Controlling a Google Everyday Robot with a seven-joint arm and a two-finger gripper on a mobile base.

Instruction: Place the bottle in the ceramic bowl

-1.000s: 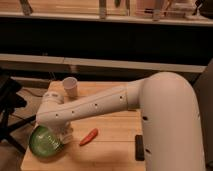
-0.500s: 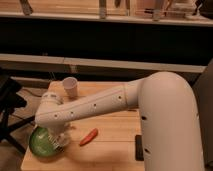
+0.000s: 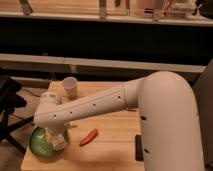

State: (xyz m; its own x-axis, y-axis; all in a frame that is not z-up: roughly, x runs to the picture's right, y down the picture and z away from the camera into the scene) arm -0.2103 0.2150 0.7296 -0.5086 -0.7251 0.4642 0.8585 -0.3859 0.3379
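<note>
Arm position: the white arm extends from the large rounded body at right, across the wooden desk, down to the front-left corner. The hand sits at the end of the arm, directly over the right side of the ceramic bowl, and most of it is hidden beneath the wrist housing. Whether the hand is wide, narrow or holding anything cannot be told from this view.

Ceramic bowl: round, glossy green, located at the front-left corner of the desk, partly covered by the arm and hand. A pale object shows at the bowl's right rim under the hand; it cannot be identified as the bottle or as part of the hand, so the bottle's location cannot be confirmed.

Other items: a white cup stands upright near the rear-left of the desk, well apart from the bowl. A small red-orange object lies flat on the desk, just right of the bowl. A dark flat object lies at the front-right edge.
</note>
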